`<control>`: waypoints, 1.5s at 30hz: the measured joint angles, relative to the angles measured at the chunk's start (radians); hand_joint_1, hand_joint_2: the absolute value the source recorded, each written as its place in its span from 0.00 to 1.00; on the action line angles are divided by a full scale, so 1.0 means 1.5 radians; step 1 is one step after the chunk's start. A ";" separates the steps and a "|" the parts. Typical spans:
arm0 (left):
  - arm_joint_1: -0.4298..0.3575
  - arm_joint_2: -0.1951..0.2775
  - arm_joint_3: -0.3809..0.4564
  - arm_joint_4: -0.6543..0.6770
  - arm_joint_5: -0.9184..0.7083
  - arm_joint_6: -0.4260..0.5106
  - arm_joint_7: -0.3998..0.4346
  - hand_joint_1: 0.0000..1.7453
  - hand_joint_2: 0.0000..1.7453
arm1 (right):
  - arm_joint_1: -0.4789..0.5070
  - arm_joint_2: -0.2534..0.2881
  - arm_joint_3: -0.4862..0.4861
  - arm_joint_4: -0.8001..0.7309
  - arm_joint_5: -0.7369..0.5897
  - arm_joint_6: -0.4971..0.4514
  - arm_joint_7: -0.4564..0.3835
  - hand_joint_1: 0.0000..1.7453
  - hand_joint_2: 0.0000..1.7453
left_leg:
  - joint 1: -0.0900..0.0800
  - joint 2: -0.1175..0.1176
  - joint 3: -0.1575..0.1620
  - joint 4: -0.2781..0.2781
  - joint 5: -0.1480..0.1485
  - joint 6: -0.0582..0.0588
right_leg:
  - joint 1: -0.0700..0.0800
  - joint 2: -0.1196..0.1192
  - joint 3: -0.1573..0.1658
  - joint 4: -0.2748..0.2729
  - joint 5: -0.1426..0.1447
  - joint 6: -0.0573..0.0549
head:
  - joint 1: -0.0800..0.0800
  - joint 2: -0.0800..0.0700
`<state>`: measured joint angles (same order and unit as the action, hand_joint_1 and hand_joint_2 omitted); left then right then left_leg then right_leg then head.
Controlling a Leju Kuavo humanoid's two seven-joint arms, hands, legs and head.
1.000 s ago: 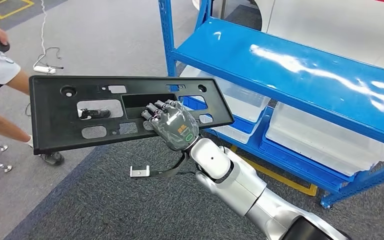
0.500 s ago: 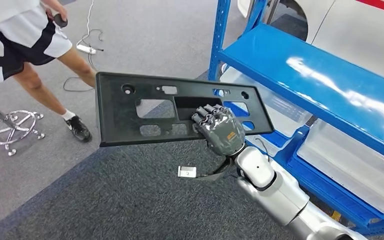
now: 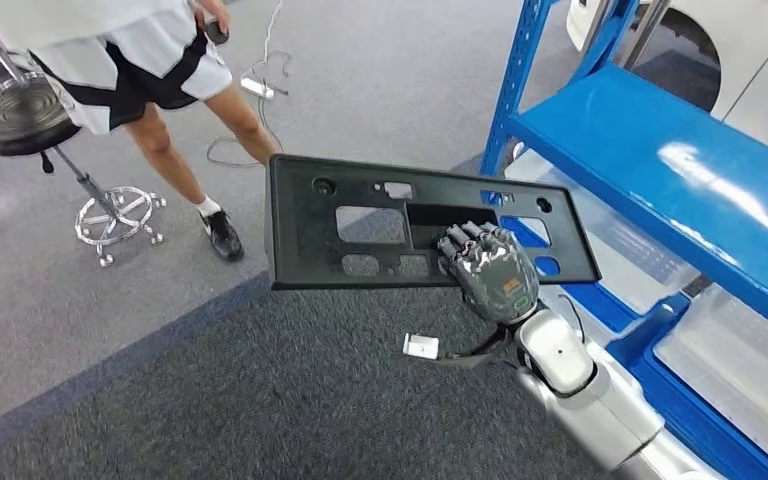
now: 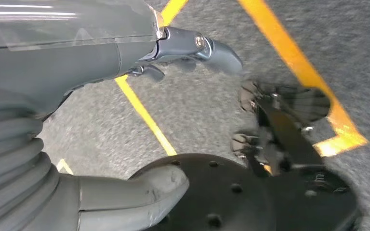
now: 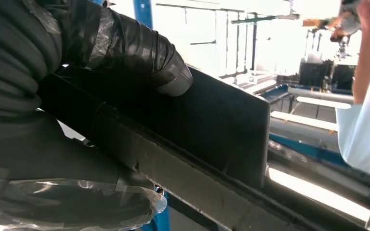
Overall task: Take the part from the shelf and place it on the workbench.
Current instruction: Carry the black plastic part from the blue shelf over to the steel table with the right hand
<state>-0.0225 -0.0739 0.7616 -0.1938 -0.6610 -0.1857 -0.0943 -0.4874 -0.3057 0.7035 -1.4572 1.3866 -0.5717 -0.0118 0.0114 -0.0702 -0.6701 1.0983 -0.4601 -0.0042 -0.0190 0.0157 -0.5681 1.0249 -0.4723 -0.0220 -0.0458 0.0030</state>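
Part in right hand, left of shelf; person behind.

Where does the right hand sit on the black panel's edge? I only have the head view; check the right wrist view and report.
Observer: The right hand wraps the black panel at its edge, one taped fingertip pressing on one face.
Operator: Now report the left hand.
Observer: The left hand holds nothing, with its fingers apart.
Operator: Tell me what's beneath it.
Observer: Grey carpet with yellow floor lines.
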 joint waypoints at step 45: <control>-0.008 -0.003 -0.003 0.000 -0.025 0.012 0.011 0.00 1.00 | 0.039 -0.022 -0.035 -0.015 0.009 -0.016 -0.014 1.00 1.00 | -0.007 0.056 0.041 -0.057 0.021 0.025 | 0.004 -0.067 0.002 0.033 -0.040 0.029 | -0.001 0.000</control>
<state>-0.0345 -0.0791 0.7574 -0.1938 -0.6978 -0.1677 -0.0774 -0.4292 -0.3387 0.6518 -1.4799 1.4000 -0.5958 -0.0330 0.0007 0.0137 -0.6086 1.0125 -0.4292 0.0327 -0.0126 -0.0854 -0.5651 1.0740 -0.5317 0.0213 -0.0479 0.0031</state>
